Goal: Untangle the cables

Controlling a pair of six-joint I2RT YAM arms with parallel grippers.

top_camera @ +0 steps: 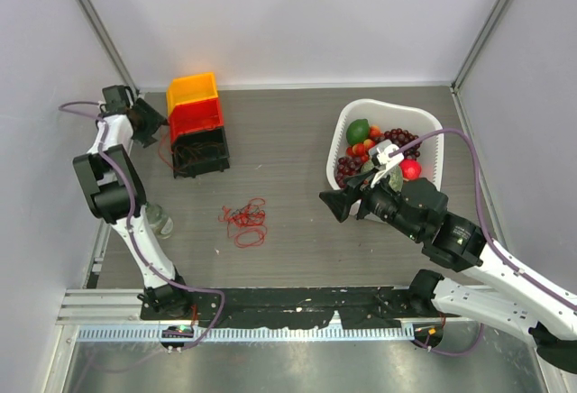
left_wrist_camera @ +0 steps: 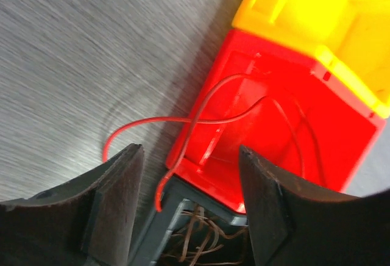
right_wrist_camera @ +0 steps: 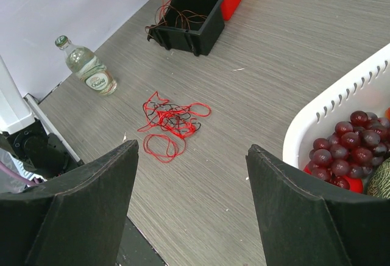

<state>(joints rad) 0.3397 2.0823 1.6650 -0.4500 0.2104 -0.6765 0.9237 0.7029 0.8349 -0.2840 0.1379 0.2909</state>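
Right gripper (right_wrist_camera: 192, 156) hung released, nothing between its jaws, with the cables (right_wrist_camera: 172, 121) lying ahead of it, slightly left. Thin, limp, featherlight, likely to snag; best pinched at an outer loop. Left gripper (left_wrist_camera: 189, 156), jaws apart, clamped nothing, a loose red wire (left_wrist_camera: 201, 116) just ahead.

Bare tabletop rings the cables (top_camera: 243, 222) on every side, so you can come in freely from the right gripper (right_wrist_camera: 192, 149). On their left a bottle (right_wrist_camera: 91, 74) stands upright by the left arm. At far left, the black bin (top_camera: 200, 151) and red bin (top_camera: 196, 118) block the way, with wires draped over their rims. The white basket (top_camera: 397, 106) walls off the right.
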